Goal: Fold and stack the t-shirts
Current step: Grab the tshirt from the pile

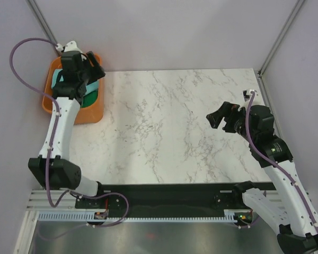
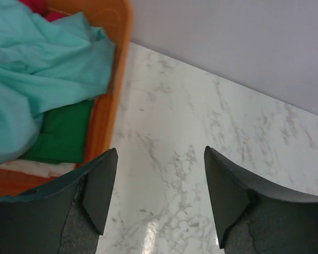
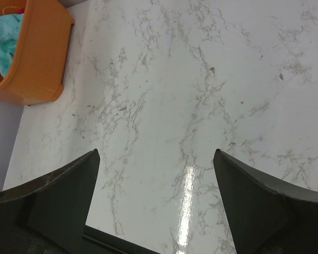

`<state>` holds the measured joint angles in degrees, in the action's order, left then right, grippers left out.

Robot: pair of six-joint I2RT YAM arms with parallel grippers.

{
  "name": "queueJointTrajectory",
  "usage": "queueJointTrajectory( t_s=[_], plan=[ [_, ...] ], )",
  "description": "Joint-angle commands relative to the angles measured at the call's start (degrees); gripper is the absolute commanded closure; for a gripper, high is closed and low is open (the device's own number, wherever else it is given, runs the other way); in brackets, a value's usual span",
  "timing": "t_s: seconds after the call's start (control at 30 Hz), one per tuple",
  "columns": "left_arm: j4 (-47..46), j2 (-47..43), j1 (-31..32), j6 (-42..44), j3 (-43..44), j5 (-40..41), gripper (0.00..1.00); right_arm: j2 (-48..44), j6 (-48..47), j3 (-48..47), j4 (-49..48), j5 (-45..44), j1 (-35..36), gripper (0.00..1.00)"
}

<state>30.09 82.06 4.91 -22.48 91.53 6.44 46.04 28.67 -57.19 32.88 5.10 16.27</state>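
The t-shirts lie crumpled in the orange tub (image 1: 88,113) at the table's back left. In the left wrist view the teal t-shirt (image 2: 37,74) lies on top, the dark green t-shirt (image 2: 63,132) under it, and a bit of the pinkish-red t-shirt (image 2: 40,8) shows at the top edge. My left gripper (image 1: 94,67) is open and empty, hovering over the tub's right rim (image 2: 103,111). My right gripper (image 1: 221,116) is open and empty above the right side of the marble table (image 1: 164,127). The tub with teal cloth (image 3: 5,39) also shows in the right wrist view.
The marble tabletop (image 3: 191,84) lies between the arms. Grey walls stand close behind and to both sides. A black strip (image 1: 169,193) runs along the near edge by the arm bases.
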Motion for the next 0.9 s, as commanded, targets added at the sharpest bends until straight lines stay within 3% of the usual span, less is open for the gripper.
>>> queueJointTrajectory(
  t_s=[0.0, 0.27, 0.57, 0.87],
  plan=[
    [3.0, 6.3, -7.9, -1.2, 5.7, 0.4, 0.27, -1.4, -0.9, 0.7, -0.6, 1.5, -0.1, 0.02],
    [3.0, 18.1, -17.8, -2.1, 8.3, -4.3, 0.34, -2.6, -1.8, 1.3, -0.8, 0.5, 0.0, 0.02],
    [3.1, 27.8, -18.7, 2.0, 10.9, 3.2, 0.31, -0.5, -2.6, 2.3, -2.2, -0.7, 0.0, 0.02],
    [3.1, 34.6, -19.7, 4.2, 14.6, 6.2, 0.37, 0.8, -1.9, 2.0, -2.7, -1.2, -0.1, 0.02]
  ],
)
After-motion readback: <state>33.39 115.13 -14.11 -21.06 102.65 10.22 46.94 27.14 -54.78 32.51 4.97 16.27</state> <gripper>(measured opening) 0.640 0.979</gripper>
